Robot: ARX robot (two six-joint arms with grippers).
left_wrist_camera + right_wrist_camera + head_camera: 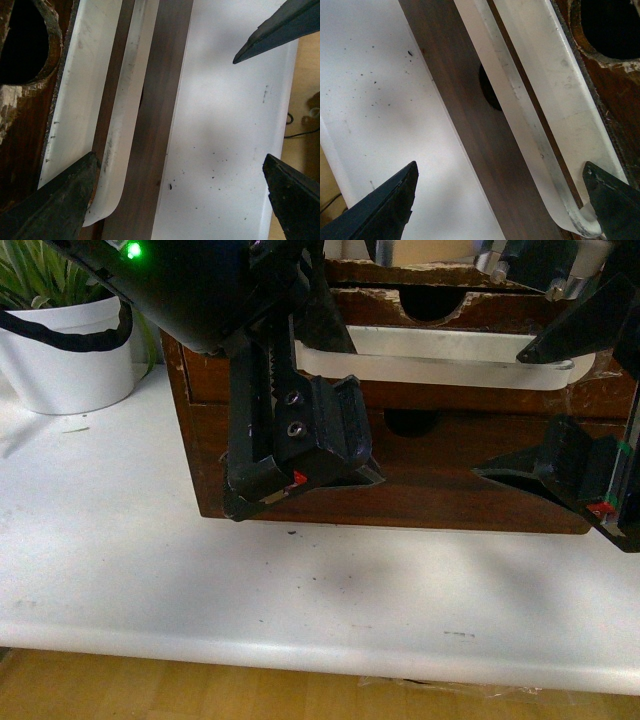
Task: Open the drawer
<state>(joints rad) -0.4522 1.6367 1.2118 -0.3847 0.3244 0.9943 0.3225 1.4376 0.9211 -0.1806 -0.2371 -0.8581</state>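
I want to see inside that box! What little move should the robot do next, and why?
Probably ease the right tool forward until its open fingers straddle the white handle on the drawer. It grips nothing yet, and the handle lines up between its fingers.

Counter (120, 540): white, smooth, scattered with dark specks (292, 534).
Plant pot (65, 370): white, round, at the far left on the counter, holding green striped leaves (40, 280).
Lower drawer front (440, 495): dark brown, handle-less.
Floor (150, 685): light wood, below the counter edge.
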